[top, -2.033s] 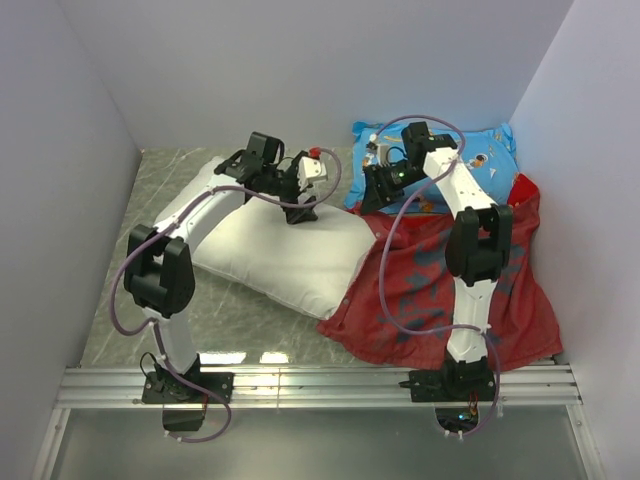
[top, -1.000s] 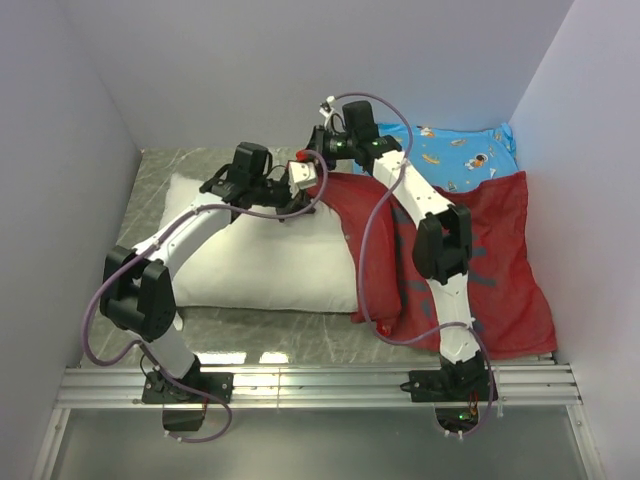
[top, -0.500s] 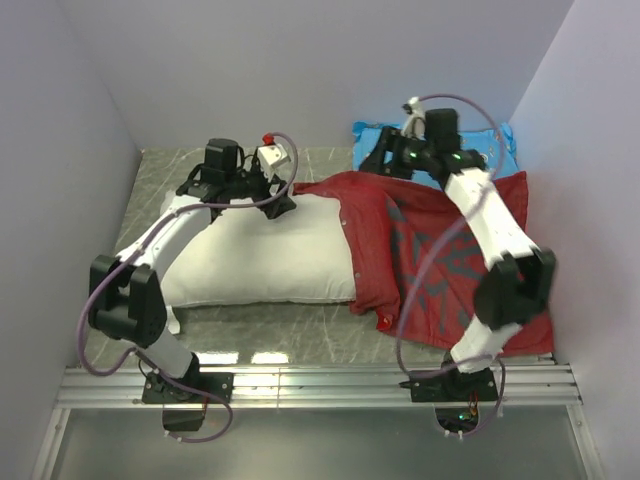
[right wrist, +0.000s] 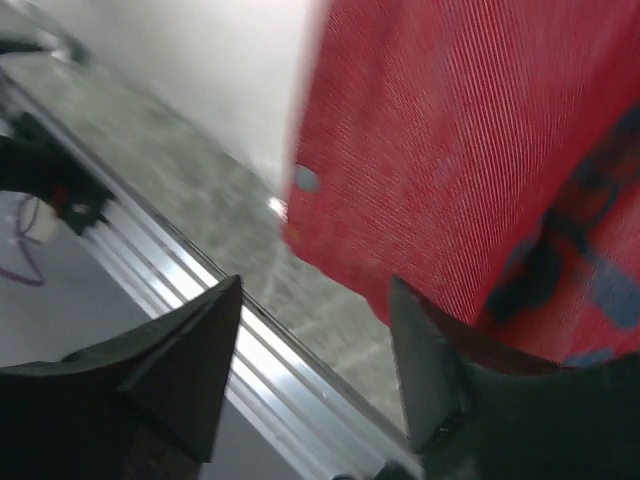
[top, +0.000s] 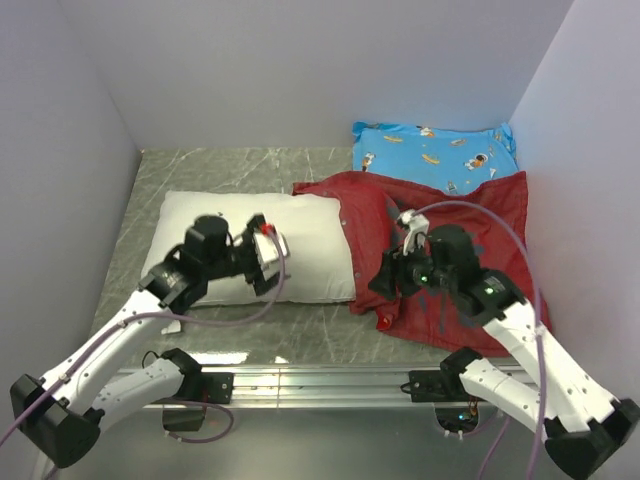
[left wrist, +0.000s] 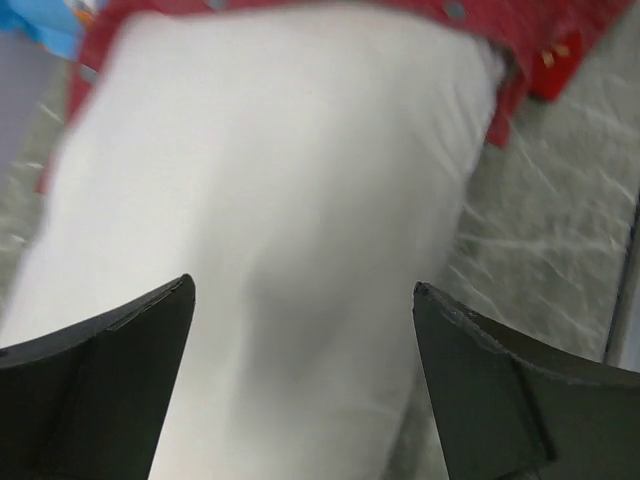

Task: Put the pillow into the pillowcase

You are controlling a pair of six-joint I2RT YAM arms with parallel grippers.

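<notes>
While both arms hang low over the table, I see the pillow as a plump, plain white rectangle at the centre left of the top view, lying flat with its long side across the frame. Its right end meets the pillowcase, a rumpled dull red sheet with dark grey markings that fills the centre right. The red edge laps over the pillow's upper right corner, but I cannot tell how far the pillow sits inside.

My left gripper hovers above the pillow's lower middle with its fingers spread wide and nothing between them. In the left wrist view the white cloth fills the gap, blurred, with red cloth along the top.

My right gripper hangs over the pillowcase's lower left edge, fingers parted and holding nothing. Below them are red cloth, a strip of table and the rail.

A blue pillow lies at the upper right, touching the pillowcase.
</notes>
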